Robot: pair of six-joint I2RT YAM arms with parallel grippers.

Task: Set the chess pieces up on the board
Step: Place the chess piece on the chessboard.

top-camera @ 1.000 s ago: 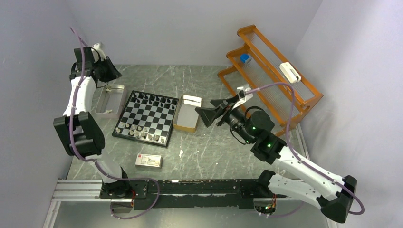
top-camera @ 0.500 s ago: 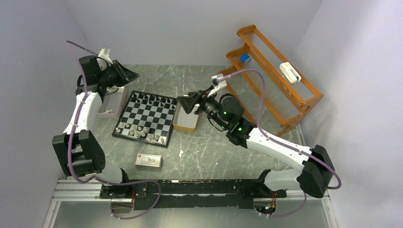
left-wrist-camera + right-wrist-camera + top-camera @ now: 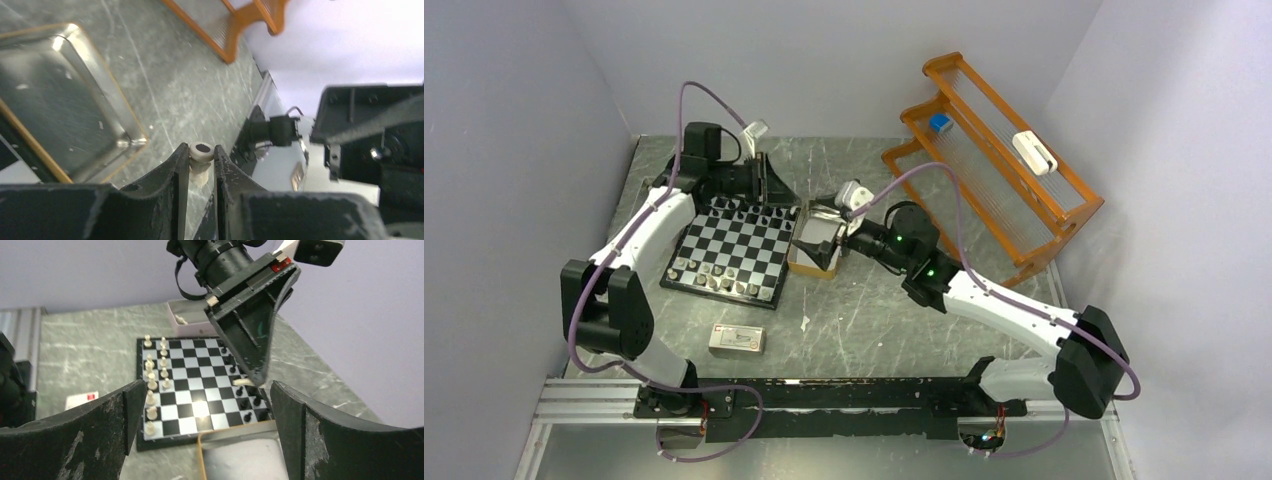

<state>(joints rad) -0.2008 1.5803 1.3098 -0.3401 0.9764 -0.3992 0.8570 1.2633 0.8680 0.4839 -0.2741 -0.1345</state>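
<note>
The board (image 3: 729, 248) lies left of centre, with black chess pieces (image 3: 744, 210) along its far rows and pale ones (image 3: 719, 282) along its near rows. My left gripper (image 3: 774, 190) hangs over the board's far right corner. It is shut on a pale chess piece (image 3: 201, 159), pinched by its base between the fingertips. In the right wrist view that piece (image 3: 241, 382) pokes out sideways above the black pieces. My right gripper (image 3: 205, 430) is open, empty, and high over the tan box (image 3: 816, 262).
A small white-and-red carton (image 3: 737, 340) lies in front of the board. An orange rack (image 3: 994, 160) stands at the back right. A pale tin (image 3: 187, 320) holding a piece sits beyond the board's left side. The tan box's shiny inside (image 3: 60, 100) shows in the left wrist view.
My left arm has swung from the tin at the far left across to the board's far right corner. My right gripper has moved left and dropped over the tan box.
</note>
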